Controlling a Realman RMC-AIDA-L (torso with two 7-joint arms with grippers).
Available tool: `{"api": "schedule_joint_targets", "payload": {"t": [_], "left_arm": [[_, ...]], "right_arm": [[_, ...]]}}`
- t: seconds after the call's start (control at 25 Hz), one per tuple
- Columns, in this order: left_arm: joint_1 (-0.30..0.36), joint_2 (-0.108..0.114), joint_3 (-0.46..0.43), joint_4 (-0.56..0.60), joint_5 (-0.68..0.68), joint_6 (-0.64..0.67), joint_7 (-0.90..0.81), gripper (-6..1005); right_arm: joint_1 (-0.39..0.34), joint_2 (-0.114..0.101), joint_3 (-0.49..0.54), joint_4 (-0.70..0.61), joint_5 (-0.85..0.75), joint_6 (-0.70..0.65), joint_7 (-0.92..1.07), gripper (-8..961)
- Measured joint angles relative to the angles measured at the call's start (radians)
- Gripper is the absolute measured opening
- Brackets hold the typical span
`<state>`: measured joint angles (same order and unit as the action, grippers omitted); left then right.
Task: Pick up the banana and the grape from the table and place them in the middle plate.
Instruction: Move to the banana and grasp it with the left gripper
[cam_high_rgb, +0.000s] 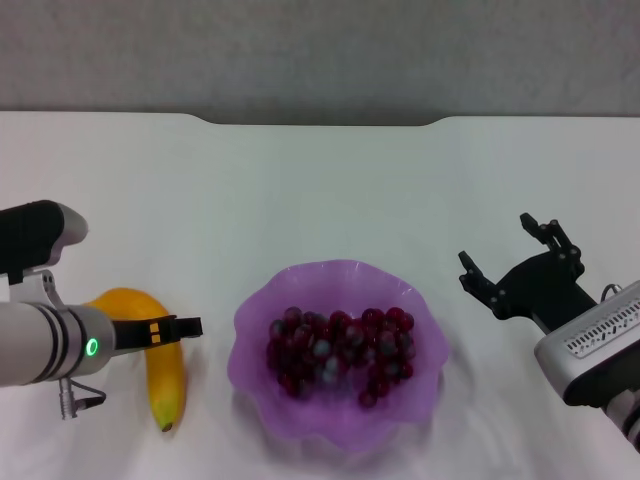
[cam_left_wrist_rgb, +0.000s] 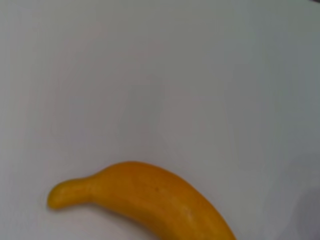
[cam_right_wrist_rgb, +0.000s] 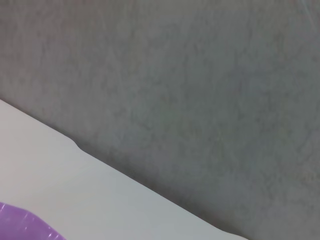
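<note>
Grape (cam_high_rgb: 340, 350) in middle plate (cam_high_rgb: 260, 305) only overhead; right hand (cam_high_rgb: 510, 262) released; left hand's state untellable over banana (cam_left_wrist_rgb: 155, 200)

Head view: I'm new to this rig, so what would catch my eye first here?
The purple middle plate at the centre front of the white table stands out, with the grape bunch lying inside it. To its left the banana lies on the table, with the left gripper across it. The right gripper hovers open to the plate's right.
</note>
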<state>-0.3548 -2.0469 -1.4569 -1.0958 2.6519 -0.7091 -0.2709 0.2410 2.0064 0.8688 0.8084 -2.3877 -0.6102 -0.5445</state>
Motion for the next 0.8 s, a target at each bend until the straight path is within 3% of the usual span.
{"api": "schedule_joint_targets", "payload": {"t": [0.8], "left_arm": [[-0.053,0.001,0.001,0.096,-0.002,0.018,0.005,853]], "right_arm": [[0.000,0.000,-0.001,0.003,-0.006,-0.005,0.000,883]]}}
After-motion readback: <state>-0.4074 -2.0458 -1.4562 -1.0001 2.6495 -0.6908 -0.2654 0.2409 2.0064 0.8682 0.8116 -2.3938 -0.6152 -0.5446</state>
